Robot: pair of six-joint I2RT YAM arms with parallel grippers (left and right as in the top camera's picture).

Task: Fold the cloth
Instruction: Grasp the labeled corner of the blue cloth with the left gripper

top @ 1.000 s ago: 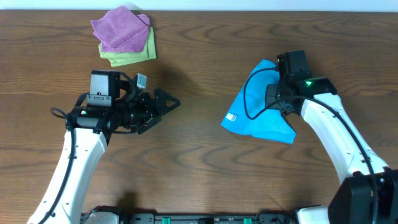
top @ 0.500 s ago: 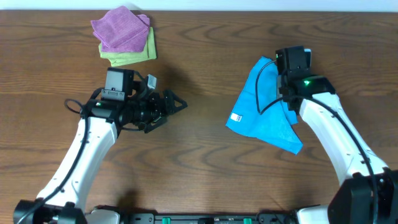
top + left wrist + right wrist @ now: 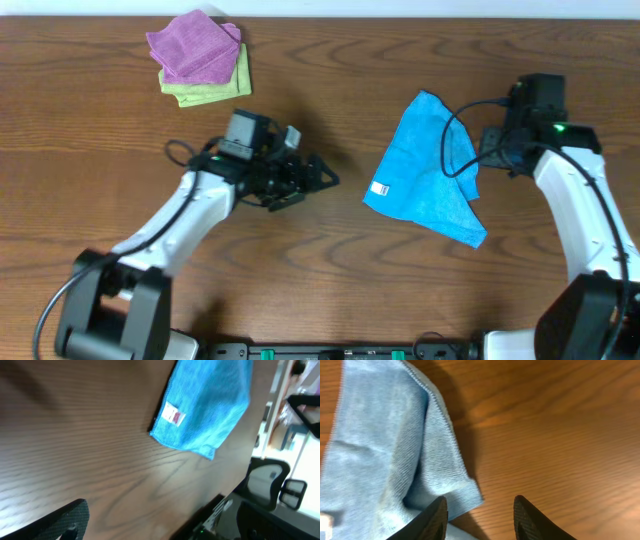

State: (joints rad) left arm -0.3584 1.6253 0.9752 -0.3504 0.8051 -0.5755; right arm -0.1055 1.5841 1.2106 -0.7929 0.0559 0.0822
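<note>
The sky-blue cloth (image 3: 430,165) lies rumpled on the wooden table at the right of centre. Its small white tag (image 3: 378,188) is at its left edge, and its right side is folded over in a loose flap. My right gripper (image 3: 488,158) is open and empty at the cloth's right edge. In the right wrist view (image 3: 480,520) its left finger sits over the flap's corner (image 3: 465,495). My left gripper (image 3: 322,181) is open and empty, pointing at the cloth from a short way to its left. The left wrist view shows the cloth (image 3: 205,405), the tag (image 3: 173,414) and both fingers (image 3: 65,520).
A purple cloth (image 3: 193,45) lies on a light green cloth (image 3: 212,90) at the back left. Bare wood separates my left gripper from the blue cloth. The left wrist view shows the table's edge and a chair (image 3: 265,485) beyond it.
My right gripper has let go of the cloth and moved right; the cloth now lies on the table. My left arm has moved right, towards the cloth.
</note>
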